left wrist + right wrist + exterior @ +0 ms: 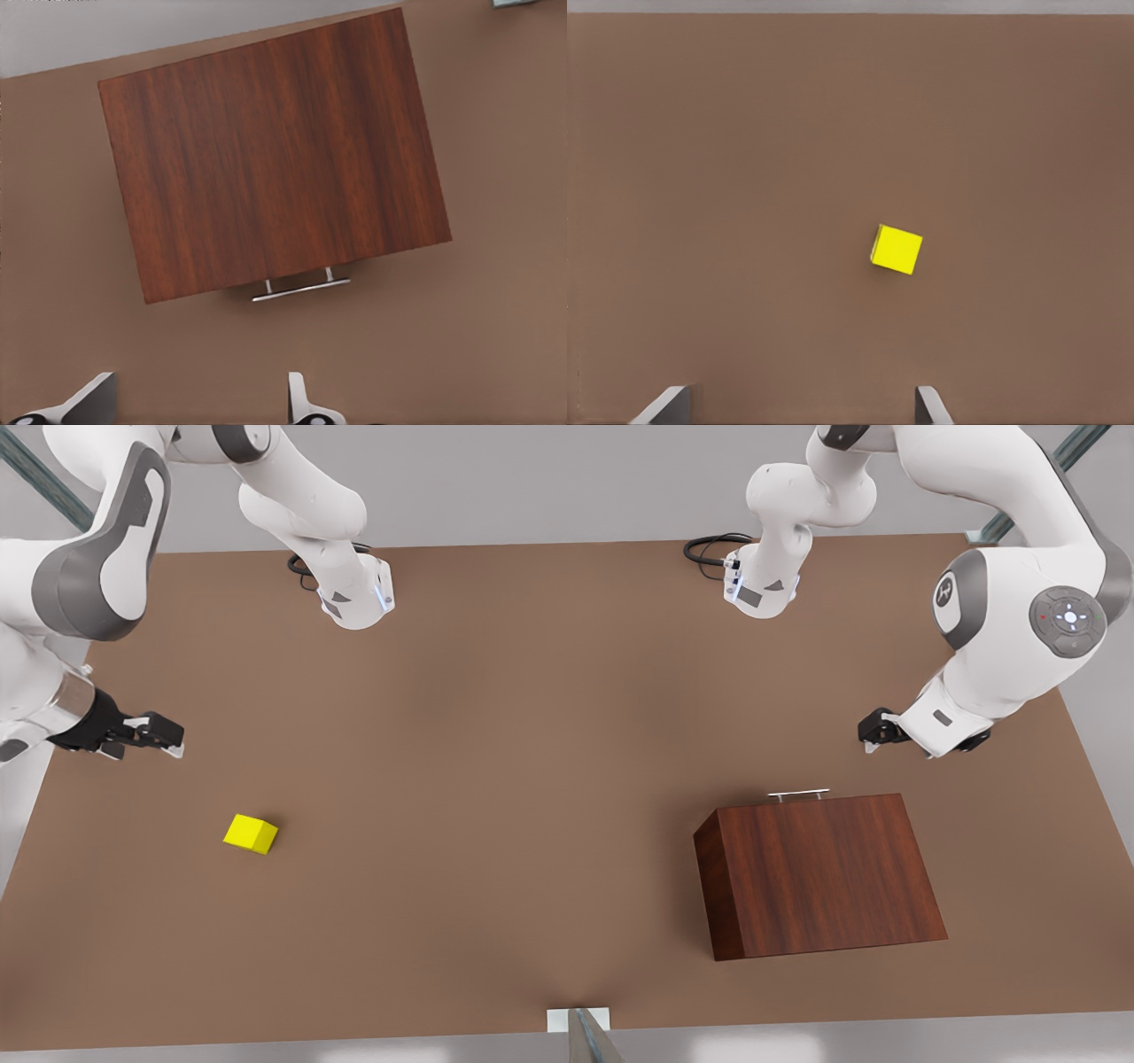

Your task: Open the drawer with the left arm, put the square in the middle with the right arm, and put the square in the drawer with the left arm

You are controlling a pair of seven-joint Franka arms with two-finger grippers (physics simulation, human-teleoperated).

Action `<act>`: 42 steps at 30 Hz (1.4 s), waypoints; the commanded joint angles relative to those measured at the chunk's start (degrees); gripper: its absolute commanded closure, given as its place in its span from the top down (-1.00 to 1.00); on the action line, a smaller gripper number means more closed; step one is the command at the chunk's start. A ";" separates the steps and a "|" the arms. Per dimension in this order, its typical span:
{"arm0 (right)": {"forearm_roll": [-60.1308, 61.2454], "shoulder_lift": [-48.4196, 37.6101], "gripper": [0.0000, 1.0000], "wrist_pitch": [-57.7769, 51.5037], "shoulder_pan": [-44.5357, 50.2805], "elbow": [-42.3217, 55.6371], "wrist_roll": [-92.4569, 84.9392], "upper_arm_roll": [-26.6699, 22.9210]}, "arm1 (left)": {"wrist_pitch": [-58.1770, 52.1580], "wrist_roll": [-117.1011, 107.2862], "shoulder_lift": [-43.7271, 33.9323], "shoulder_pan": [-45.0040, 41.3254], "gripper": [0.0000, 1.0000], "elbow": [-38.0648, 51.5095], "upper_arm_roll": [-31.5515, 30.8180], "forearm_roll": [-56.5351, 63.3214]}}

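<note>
Hovering at the front view's left edge: right gripper (168, 741), black, at the end of the white right arm (80, 576), above bare tabletop (496, 779). Fingers (932, 405) spread wide in the right wrist view, gripping nothing, with open table between them. Lying on the table near that gripper, apart from it and nearer the camera: the square (251, 833), a small bright yellow cube, turned a little askew to the table edges, touched by nothing. Seen from the right wrist camera too, the square (897, 249) sitting alone on brown surface, beyond the fingertips.

Stretching across the centre: the middle (532, 762), plain brown tabletop.

Standing toward the front view's right: dark reddish-brown wood-grain box (819, 872), with the drawer pushed fully in and its slim silver handle (799, 794) on the side facing away from the camera, toward the arms. Hanging just beyond that handle, farther right and apart from it: left gripper (873, 735), on the white left arm (1019, 611). Spread wide as well, by the left wrist view, with fingers (301, 398) grasping nothing and the handle (299, 289) lying ahead of them, untouched. Box (275, 150) top filling much of that view, drawer front flush with it.
</note>
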 commanded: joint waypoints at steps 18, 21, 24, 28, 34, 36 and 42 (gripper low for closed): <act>-1.84 2.38 1.00 31.01 7.06 -31.12 13.72 -10.90 | 49.21 -84.11 -21.71 -1.57 1.00 -54.67 -0.26 -1.57; -1.31 5.28 1.00 36.89 6.35 -34.98 14.68 -12.13 | 49.91 -87.71 -20.40 -1.57 1.00 -54.67 -0.26 -3.68; -0.70 9.76 1.00 43.67 5.65 -35.95 14.68 -13.01 | 50.88 -91.84 -18.81 -1.57 1.00 -54.67 -0.26 -4.74; -0.61 14.33 1.00 46.83 5.39 -35.86 13.63 -13.01 | 55.28 -93.52 -15.56 -2.01 1.00 -54.67 -0.88 -4.83; -0.52 16.88 1.00 53.25 4.95 -36.48 10.73 -12.84 | 58.35 -94.57 -11.34 -2.45 1.00 -54.67 -1.75 -4.83; -0.52 17.32 1.00 53.60 4.95 -36.48 10.64 -12.84 | 58.88 -94.75 -10.46 -2.45 1.00 -54.67 -1.75 -4.83; 0.01 18.90 1.00 56.59 5.12 -37.00 8.97 -12.57 | 61.69 -96.24 -7.65 -2.45 1.00 -54.58 -2.19 -5.35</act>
